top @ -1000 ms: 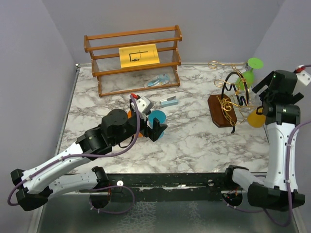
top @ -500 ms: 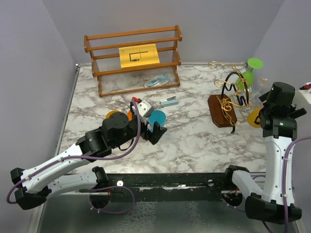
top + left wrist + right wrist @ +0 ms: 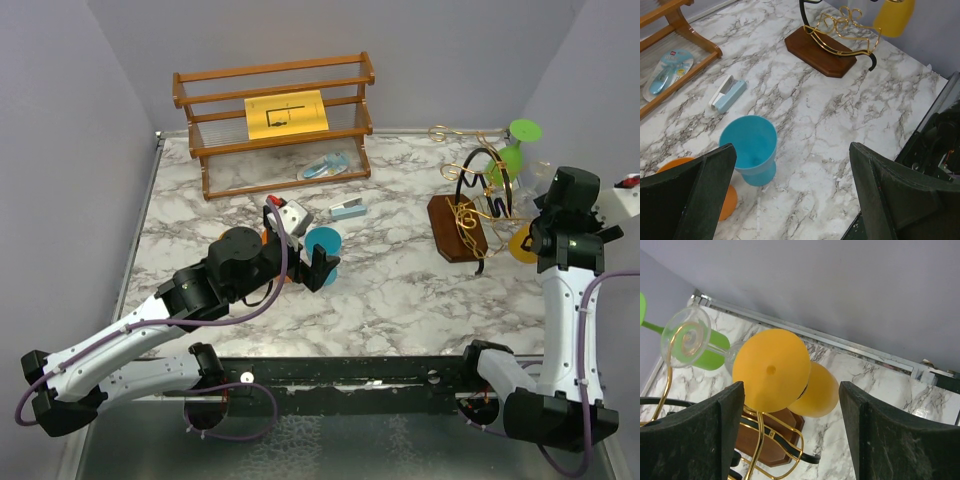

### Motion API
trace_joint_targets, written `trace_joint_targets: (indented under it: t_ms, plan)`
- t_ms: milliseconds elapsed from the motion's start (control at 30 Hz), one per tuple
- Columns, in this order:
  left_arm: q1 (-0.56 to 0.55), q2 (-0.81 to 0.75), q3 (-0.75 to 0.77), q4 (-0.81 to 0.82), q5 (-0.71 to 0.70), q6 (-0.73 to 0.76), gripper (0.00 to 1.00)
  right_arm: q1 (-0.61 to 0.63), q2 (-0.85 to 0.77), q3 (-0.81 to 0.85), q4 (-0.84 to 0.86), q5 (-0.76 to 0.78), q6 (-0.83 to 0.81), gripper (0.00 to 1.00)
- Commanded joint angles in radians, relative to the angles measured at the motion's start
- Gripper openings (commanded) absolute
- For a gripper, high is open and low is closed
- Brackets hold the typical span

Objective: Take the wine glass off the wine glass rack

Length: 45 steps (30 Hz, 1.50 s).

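The wine glass rack (image 3: 458, 228) has a dark wooden base and curly gold and black wire arms; it also shows in the left wrist view (image 3: 820, 47). A yellow wine glass (image 3: 522, 244) hangs on its near right arm. A green glass (image 3: 512, 150) and a clear glass (image 3: 687, 332) hang further back. In the right wrist view the yellow glass (image 3: 771, 369) sits foot-first between my open fingers. My right gripper (image 3: 790, 390) is open around it without touching it. My left gripper (image 3: 790, 165) is open and empty beside a blue cup (image 3: 750, 147).
A slatted wooden shelf (image 3: 275, 120) with a yellow sheet stands at the back left, with a toothbrush packet (image 3: 327, 165) on it. A small blue-white item (image 3: 348, 209) and an orange disc (image 3: 727, 200) lie near the blue cup (image 3: 322, 243). The right wall is close behind the rack.
My right wrist has come down and nearer, still to the right of the rack by the yellow glass. The left arm has barely shifted.
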Motion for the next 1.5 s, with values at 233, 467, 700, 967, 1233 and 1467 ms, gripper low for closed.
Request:
trace_joint_targets:
  t_ms: [233, 467, 700, 967, 1233, 1467]
  plan:
    - [0.014, 0.001, -0.007, 0.011, 0.032, -0.001, 0.99, -0.065, 0.0, -0.052, 0.085, -0.048, 0.054, 0.63]
    - [0.018, 0.012, -0.009, 0.007, 0.028, 0.003, 0.99, -0.092, 0.0, -0.1, 0.114, -0.083, 0.067, 0.55]
    - [0.017, 0.013, -0.01, 0.007, 0.024, 0.007, 0.99, -0.101, -0.015, -0.115, 0.125, -0.103, 0.074, 0.42]
    - [0.017, 0.014, -0.009, 0.008, 0.034, 0.003, 0.99, -0.101, -0.021, -0.11, 0.1, -0.093, 0.059, 0.29]
    - [0.018, 0.035, -0.014, 0.008, 0.04, -0.001, 0.99, -0.101, -0.036, -0.098, 0.1, -0.109, 0.067, 0.16]
    - [0.021, 0.035, -0.014, 0.009, 0.043, 0.0, 0.99, -0.101, -0.029, -0.096, 0.098, -0.107, 0.149, 0.04]
